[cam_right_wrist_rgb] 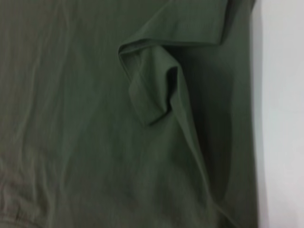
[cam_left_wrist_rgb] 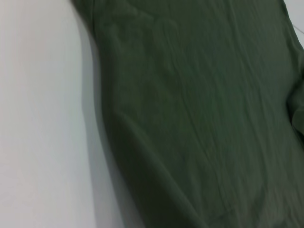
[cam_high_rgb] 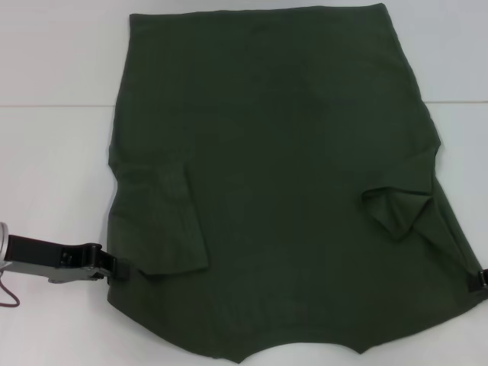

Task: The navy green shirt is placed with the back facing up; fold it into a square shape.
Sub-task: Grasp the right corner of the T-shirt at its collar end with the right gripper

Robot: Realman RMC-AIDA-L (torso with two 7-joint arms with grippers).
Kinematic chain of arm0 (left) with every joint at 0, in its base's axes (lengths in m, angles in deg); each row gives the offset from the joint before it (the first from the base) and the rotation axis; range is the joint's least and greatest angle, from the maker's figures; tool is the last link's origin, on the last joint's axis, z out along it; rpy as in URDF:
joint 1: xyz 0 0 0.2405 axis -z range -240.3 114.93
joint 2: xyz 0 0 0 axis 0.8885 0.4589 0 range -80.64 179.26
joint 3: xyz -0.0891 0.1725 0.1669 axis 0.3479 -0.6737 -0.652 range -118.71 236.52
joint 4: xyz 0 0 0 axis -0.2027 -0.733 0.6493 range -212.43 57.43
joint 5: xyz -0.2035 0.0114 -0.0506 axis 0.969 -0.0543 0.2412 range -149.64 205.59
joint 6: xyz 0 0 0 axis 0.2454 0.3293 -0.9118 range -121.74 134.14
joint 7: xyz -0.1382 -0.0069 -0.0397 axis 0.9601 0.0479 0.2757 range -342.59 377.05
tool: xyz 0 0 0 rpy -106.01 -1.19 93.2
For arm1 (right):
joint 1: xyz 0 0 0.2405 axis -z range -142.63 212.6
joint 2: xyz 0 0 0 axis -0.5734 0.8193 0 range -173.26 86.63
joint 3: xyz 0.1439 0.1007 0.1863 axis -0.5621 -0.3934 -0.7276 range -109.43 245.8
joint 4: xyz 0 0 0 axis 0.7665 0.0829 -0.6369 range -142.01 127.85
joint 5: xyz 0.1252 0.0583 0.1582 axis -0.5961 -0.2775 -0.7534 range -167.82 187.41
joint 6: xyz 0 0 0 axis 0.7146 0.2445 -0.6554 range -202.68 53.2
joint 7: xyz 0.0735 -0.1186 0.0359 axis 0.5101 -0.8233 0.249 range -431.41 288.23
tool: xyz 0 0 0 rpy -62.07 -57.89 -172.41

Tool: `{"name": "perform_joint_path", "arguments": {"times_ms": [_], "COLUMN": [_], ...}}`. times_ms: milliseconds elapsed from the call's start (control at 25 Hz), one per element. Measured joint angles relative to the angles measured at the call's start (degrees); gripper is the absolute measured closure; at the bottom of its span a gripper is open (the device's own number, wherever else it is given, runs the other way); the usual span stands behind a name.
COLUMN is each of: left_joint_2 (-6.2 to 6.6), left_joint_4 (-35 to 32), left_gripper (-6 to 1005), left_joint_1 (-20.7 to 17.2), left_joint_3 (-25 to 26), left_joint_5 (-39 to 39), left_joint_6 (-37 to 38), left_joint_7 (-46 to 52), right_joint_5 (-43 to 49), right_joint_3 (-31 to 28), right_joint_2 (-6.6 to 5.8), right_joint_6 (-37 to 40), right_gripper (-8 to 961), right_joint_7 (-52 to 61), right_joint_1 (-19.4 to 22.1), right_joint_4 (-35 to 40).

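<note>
The navy green shirt (cam_high_rgb: 274, 175) lies spread flat on the white table (cam_high_rgb: 53, 91), plain side up, filling most of the head view. Both sleeves are folded inward: the left sleeve (cam_high_rgb: 164, 221) lies flat, while the right sleeve (cam_high_rgb: 396, 210) is crumpled into a peak. My left gripper (cam_high_rgb: 114, 268) is at the shirt's left edge, low on the near side, touching the cloth. My right gripper (cam_high_rgb: 481, 280) shows only as a dark tip at the shirt's right edge. The left wrist view shows the shirt's side edge (cam_left_wrist_rgb: 199, 118), and the right wrist view shows the crumpled sleeve (cam_right_wrist_rgb: 152, 80).
Bare white table (cam_high_rgb: 457, 53) runs along both sides of the shirt. A faint seam line (cam_high_rgb: 46, 106) crosses the table behind it. A thin red cable (cam_high_rgb: 9, 293) hangs by my left arm at the near left.
</note>
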Motion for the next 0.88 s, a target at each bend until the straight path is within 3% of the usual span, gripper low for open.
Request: {"name": "perform_joint_path", "arguments": {"times_ms": [880], "left_joint_2": [-0.01], "left_joint_4": [0.09], "left_gripper": [961], "left_joint_1": [0.04], "left_joint_3": [-0.15], "left_joint_5": [0.61], "left_joint_6": [-0.01], "left_joint_7": [-0.05], "right_joint_5": [1.68], "right_joint_3": [1.87], "right_joint_2": [0.37], "right_joint_6": [-1.30], "right_gripper": [52], "right_joint_7": [0.33], "right_joint_1": [-1.13], "right_joint_4": [-1.09]}}
